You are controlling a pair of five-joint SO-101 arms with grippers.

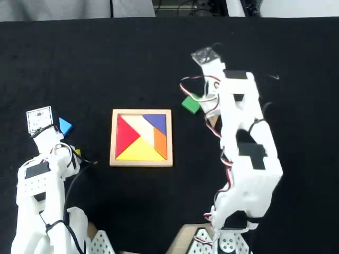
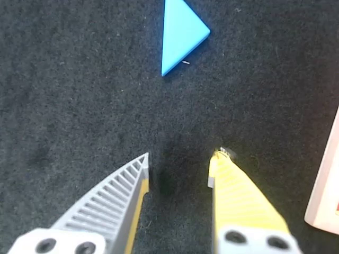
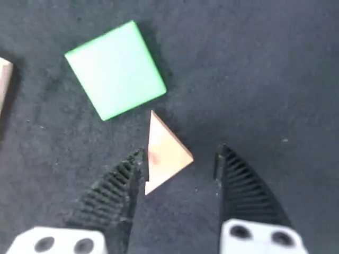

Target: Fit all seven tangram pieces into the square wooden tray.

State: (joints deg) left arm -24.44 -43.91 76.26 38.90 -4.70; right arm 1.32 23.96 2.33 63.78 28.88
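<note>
The square wooden tray [image 1: 114, 159] lies mid-table holding red [image 1: 126, 135], yellow [image 1: 140, 151], orange [image 1: 160, 142] and dark blue [image 1: 156, 121] pieces, with a pale bare patch [image 1: 140, 124] between them. A green square [image 3: 115, 69] lies off the tray's far right corner. Beside it a small wooden triangle [image 3: 164, 153] rests on the cloth between the fingers of my open right gripper [image 3: 180, 156], close to one finger. A light blue triangle [image 2: 180, 34] lies left of the tray. My left gripper [image 2: 181, 159] hangs open short of it, holding nothing.
Black cloth covers the table. The tray's corner [image 2: 324, 201] shows beside the left gripper, and its edge [image 3: 4, 79] shows left of the green square. The right arm's white body [image 1: 249, 159] stretches along the table's right side, covering part of the wooden triangle from above.
</note>
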